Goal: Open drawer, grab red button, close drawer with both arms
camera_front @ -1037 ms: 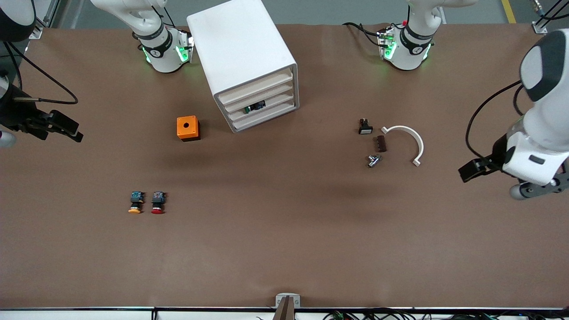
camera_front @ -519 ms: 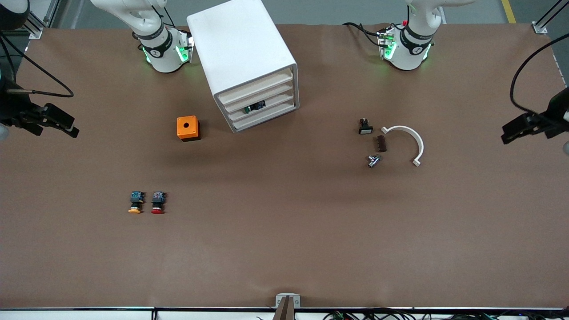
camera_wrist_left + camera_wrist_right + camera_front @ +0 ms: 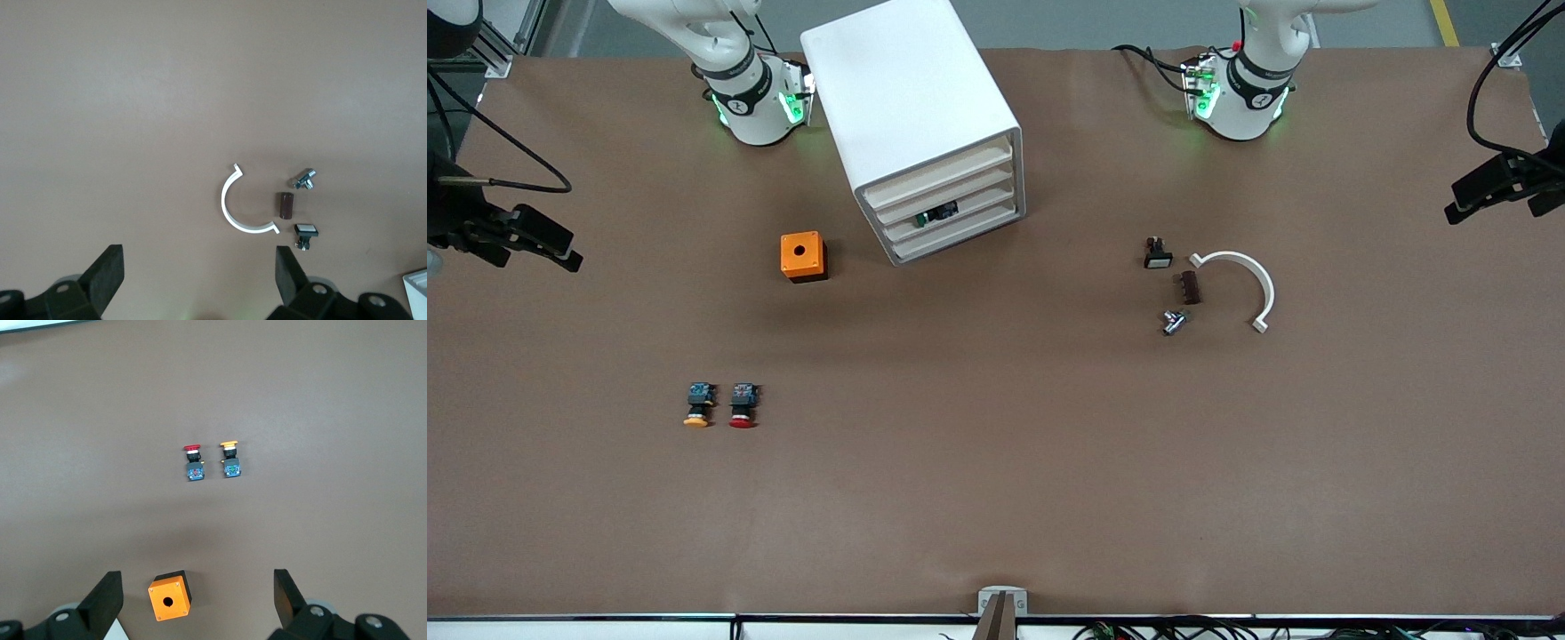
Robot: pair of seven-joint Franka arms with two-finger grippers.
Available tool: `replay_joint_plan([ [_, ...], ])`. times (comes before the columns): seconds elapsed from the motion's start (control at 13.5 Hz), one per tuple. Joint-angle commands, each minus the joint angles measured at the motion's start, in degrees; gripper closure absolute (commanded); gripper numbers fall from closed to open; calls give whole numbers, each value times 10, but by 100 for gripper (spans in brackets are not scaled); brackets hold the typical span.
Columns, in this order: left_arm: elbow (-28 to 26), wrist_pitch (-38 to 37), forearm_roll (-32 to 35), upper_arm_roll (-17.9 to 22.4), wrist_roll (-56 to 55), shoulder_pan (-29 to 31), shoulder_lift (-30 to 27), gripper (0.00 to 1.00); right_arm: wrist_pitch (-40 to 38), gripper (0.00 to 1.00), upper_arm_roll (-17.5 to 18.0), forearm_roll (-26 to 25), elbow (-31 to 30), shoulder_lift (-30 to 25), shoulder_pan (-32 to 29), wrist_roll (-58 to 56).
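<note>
Drawer (image 3: 938, 175), the uppermost of three in the white cabinet (image 3: 911, 107), sits pushed in flush with the two below it, and the cabinet stands on the brown counter (image 3: 996, 462) between the two arm bases, well apart from both claws. Through the front of a lower drawer a small dark part (image 3: 935, 214) shows. Up in the air over the counter's edge at the right arm's end, the right claw (image 3: 560, 253) hangs with its fingers spread wide and nothing between them; its wrist view looks down on the orange box (image 3: 169, 595), which lies almost under it. Over the counter's edge at the left arm's end, the left claw (image 3: 1472, 191) is likewise released and empty, its two black fingers (image 3: 107, 273) far apart. Below the left claw's camera lie a white half-ring (image 3: 237, 207), a brown cylinder (image 3: 286, 205), a small metal fitting (image 3: 304, 179) and a black switch with a white face (image 3: 305, 233), all close together. The button (image 3: 742, 404) with the red cap lies on the counter beside its orange-capped twin (image 3: 699, 404), well away from the cabinet and untouched by either claw.
</note>
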Motion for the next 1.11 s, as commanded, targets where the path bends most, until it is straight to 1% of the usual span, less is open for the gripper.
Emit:
replay_joint_plan([
  [0.0,-33,22,-6,-2,9,-11,-28,0,-3,0,5,-14,0,-8,-5,10],
  [0.15,-39,27,-6,-19,2,-12,-25,0,-1,0,2,-15,1,-7,-6,10],
  [0.22,-59,31,-8,-25,0,-10,-32,0,-1,0,1,-15,1,-7,-6,10],
  [0.44,-91,45,-19,-28,0,-10,-56,0,-1,0,1,-15,1,-7,-6,10],
  [0.59,-92,44,-20,-28,1,-10,-57,0,-1,0,1,-15,1,-7,-7,10],
  [0.89,-100,44,-19,-47,-3,-10,-60,0,-2,0,1,-15,1,-7,-7,10],
  [0.96,-96,44,-19,-58,-7,-7,-63,0,-2,0,1,-15,1,-7,-7,10],
  [1.04,-88,41,-19,-59,-12,-5,-59,0,-3,0,1,-15,1,-7,-7,10],
])
